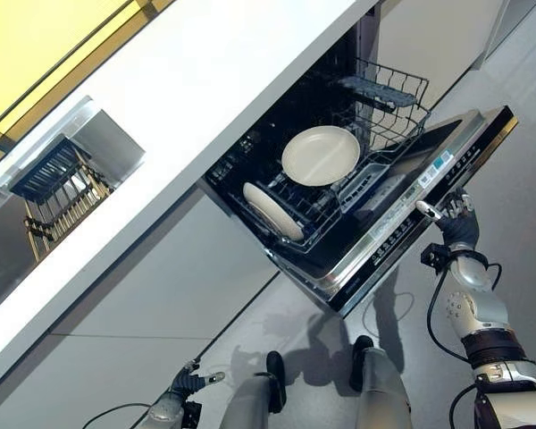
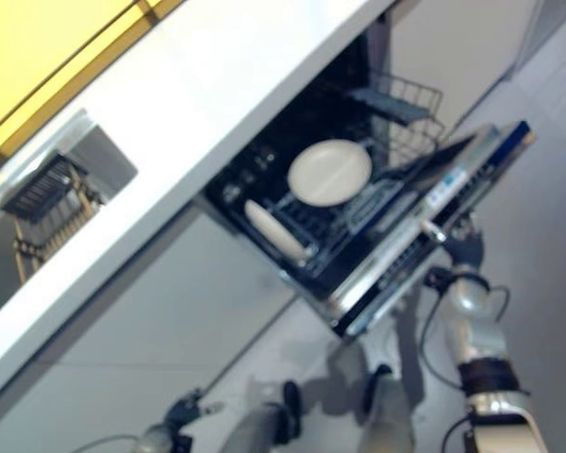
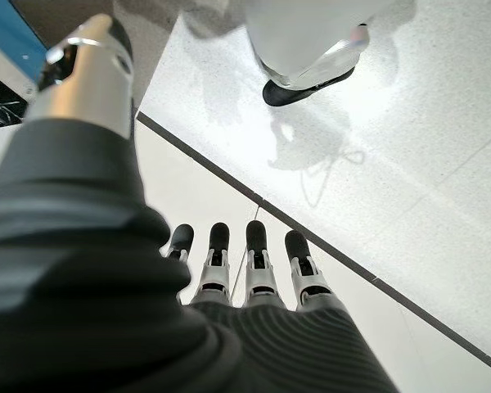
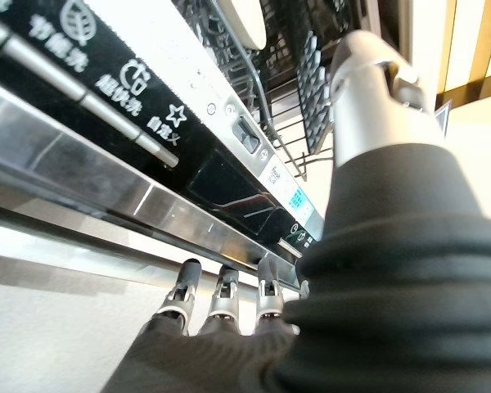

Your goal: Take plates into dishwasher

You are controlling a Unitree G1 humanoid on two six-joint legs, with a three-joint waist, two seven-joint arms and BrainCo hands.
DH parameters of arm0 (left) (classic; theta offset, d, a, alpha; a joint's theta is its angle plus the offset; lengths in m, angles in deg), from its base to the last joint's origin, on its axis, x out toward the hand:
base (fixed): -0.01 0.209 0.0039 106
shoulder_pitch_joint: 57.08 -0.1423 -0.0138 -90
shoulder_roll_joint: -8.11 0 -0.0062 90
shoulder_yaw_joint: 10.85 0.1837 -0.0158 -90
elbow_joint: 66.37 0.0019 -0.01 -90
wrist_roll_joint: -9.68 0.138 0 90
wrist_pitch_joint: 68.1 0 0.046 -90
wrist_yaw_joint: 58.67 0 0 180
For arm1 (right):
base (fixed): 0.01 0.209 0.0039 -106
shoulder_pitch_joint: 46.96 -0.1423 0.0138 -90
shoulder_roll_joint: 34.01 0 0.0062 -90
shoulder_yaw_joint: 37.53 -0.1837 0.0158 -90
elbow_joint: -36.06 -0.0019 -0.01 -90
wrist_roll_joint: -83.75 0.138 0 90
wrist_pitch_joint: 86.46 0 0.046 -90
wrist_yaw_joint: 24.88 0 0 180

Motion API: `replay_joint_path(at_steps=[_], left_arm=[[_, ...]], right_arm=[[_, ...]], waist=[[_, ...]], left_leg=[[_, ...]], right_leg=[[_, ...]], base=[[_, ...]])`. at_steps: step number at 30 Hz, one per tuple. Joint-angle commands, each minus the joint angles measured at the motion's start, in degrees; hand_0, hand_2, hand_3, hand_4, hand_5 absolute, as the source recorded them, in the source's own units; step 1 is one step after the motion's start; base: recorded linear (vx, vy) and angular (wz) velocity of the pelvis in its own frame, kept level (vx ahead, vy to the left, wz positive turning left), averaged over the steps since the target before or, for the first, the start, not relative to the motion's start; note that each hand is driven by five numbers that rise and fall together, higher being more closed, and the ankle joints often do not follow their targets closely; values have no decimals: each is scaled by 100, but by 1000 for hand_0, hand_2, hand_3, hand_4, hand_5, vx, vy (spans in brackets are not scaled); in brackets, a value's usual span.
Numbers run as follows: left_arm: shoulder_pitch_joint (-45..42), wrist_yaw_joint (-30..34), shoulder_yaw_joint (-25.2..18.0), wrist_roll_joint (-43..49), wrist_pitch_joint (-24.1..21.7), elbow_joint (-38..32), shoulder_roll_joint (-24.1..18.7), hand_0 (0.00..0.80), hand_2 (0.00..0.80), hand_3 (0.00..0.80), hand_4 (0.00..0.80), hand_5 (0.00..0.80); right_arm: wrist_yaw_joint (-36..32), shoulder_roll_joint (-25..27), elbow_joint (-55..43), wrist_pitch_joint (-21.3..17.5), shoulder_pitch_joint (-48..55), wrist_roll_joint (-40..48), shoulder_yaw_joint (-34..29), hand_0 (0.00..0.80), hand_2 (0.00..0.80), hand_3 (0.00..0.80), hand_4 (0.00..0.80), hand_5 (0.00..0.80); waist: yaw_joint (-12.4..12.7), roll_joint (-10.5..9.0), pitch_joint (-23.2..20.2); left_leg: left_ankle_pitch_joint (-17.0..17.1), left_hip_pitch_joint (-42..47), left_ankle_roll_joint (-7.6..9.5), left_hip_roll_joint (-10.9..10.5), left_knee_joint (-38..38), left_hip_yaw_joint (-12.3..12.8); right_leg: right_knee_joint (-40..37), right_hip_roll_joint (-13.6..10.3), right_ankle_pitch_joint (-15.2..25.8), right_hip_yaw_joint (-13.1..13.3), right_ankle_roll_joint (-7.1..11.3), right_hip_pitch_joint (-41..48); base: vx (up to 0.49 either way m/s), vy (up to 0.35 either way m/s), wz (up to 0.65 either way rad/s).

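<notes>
Plates [image 1: 320, 155] in rack, right hand [image 1: 456, 222] seemingly under door [image 1: 402, 219]

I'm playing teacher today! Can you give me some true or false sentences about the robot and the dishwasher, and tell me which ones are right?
1. The dishwasher door is open. True.
2. Two plates sit in the lower rack. True: a flat plate and an upright plate.
3. The right robot hand holds a plate. False: it is at the door's edge, empty.
4. The left robot hand grips the rack. False: it hangs open over the floor.
5. The dishwasher is full of cups. False: only plates show.
</notes>
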Motion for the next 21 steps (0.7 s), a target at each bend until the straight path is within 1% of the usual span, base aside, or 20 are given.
replay_joint_path(at_steps=[1, 5, 10, 11, 15, 21], left_arm=[[-86, 9, 10, -32, -16, -306, -196, 0, 0, 0, 0, 0], [-67, 22, 31, -5, 21, -312, -221, 0, 0, 0, 0, 0], [-50, 54, 51, 21, 57, -310, -236, 0, 0, 0, 0, 0], [-37, 63, 55, 18, 47, -297, -251, 0, 0, 0, 0, 0], [-26, 98, 59, 42, 38, -300, -277, 0, 0, 0, 0, 0], [38, 129, 81, 94, 35, -250, -285, 0, 0, 0, 0, 0]], right_arm=[[-1197, -971, -274, 246, -1082, -100, 1580, 0, 0, 0, 0, 0], [-1215, -1072, -181, 221, -1189, -86, 1642, 0, 0, 0, 0, 0], [-1280, -1143, -95, 209, -1283, -159, 1712, 0, 0, 0, 0, 0], [-1300, -1161, -79, 200, -1319, -174, 1748, 0, 0, 0, 0, 0], [-1387, -1228, -81, 235, -1418, -307, 1865, 0, 0, 0, 0, 0], [-1546, -1338, -39, 327, -1631, -542, 2078, 0, 0, 0, 0, 0]], waist=[[703, 18, -120], [800, -35, -139], [890, -57, -151], [929, -21, -158], [1012, -54, -175], [1170, -168, -217]], left_leg=[[667, -130, 509, -549, -594, 389], [659, -92, 540, -558, -654, 369], [686, -33, 564, -586, -768, 316], [857, -68, 614, -552, -881, 335], [919, -22, 614, -571, -1045, 301], [983, 51, 616, -602, -1265, 198]], right_leg=[[-7, -213, -211, 489, 310, 593], [-204, -274, -55, 425, 368, 698], [-395, -337, 107, 379, 422, 799], [-572, -324, 329, 294, 388, 806], [-822, -338, 463, 221, 455, 919], [-1198, -355, 639, 54, 536, 1144]], base=[[40, 40, 10], [33, 30, 7], [10, 23, 2], [-54, 38, 10], [2, 20, 14], [33, 5, 14]])
